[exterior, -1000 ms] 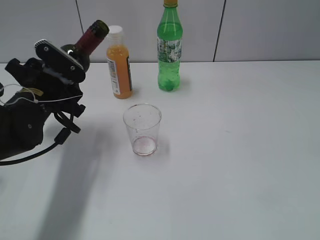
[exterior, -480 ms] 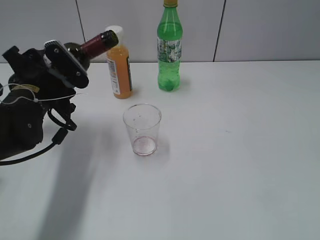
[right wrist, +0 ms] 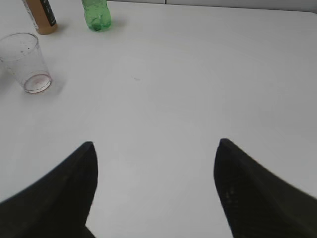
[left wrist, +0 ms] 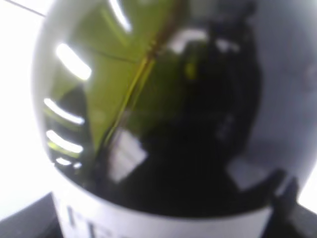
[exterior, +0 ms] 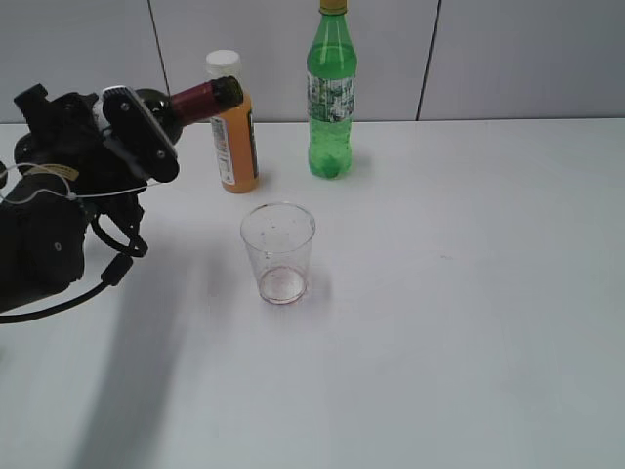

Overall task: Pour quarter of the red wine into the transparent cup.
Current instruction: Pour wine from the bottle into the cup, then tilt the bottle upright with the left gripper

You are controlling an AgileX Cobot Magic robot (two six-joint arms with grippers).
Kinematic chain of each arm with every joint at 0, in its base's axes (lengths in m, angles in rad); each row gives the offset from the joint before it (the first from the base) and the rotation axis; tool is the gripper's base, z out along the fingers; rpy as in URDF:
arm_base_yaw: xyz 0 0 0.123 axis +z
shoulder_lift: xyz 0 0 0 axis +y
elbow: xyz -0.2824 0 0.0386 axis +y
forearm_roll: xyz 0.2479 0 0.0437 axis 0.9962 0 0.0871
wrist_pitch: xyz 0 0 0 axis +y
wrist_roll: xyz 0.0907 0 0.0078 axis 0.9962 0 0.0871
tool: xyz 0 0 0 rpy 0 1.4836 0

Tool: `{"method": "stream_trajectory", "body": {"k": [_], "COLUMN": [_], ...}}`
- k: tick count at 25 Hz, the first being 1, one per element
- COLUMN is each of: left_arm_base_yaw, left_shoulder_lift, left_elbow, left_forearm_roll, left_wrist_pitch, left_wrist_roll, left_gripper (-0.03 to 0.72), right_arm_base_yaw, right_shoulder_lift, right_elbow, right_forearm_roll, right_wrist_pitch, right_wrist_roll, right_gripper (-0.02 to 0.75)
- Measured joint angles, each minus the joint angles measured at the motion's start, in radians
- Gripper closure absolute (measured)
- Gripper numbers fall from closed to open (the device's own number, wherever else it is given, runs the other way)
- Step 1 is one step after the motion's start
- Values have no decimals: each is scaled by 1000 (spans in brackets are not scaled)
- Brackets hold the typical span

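My left gripper [exterior: 137, 132] is shut on the dark red wine bottle [exterior: 200, 100], held in the air at the left and tilted with its maroon neck pointing right, toward the orange bottle. The bottle's dark glass and white label [left wrist: 163, 148] fill the left wrist view. The transparent cup [exterior: 278, 252] stands upright on the table below and to the right of the bottle's mouth, with reddish residue at its base; it also shows in the right wrist view [right wrist: 27, 62]. My right gripper [right wrist: 156, 144] is open and empty over bare table, out of the exterior view.
An orange juice bottle [exterior: 232, 132] with a white cap stands behind the cup, just behind the wine bottle's neck. A green soda bottle [exterior: 332, 93] stands at the back centre. A grey wall runs behind the white table [exterior: 469, 293].
My left gripper has tilted the wine bottle further over; its neck has swung down and to the right. The cup and other bottles have not moved.
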Motion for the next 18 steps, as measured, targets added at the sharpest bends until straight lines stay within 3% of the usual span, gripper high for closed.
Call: {"method": "stream_trajectory", "body": {"k": [7,18], "left_arm_base_yaw": [-6,-41], "left_shoulder_lift": [0,-1], "left_elbow": [2,122], "left_forearm_roll": [14,50], "left_wrist_pitch": [-5,-100], "left_wrist_roll": [53,73], "left_gripper": [133,133], "right_arm_base_yaw": [0,0], "right_shoulder_lift": [0,0], "right_elbow": [0,0], "right_forearm_roll": [0,0], "right_wrist_pitch": [0,0], "right_wrist_roll": [-1,0], "right_gripper": [153,153]}}
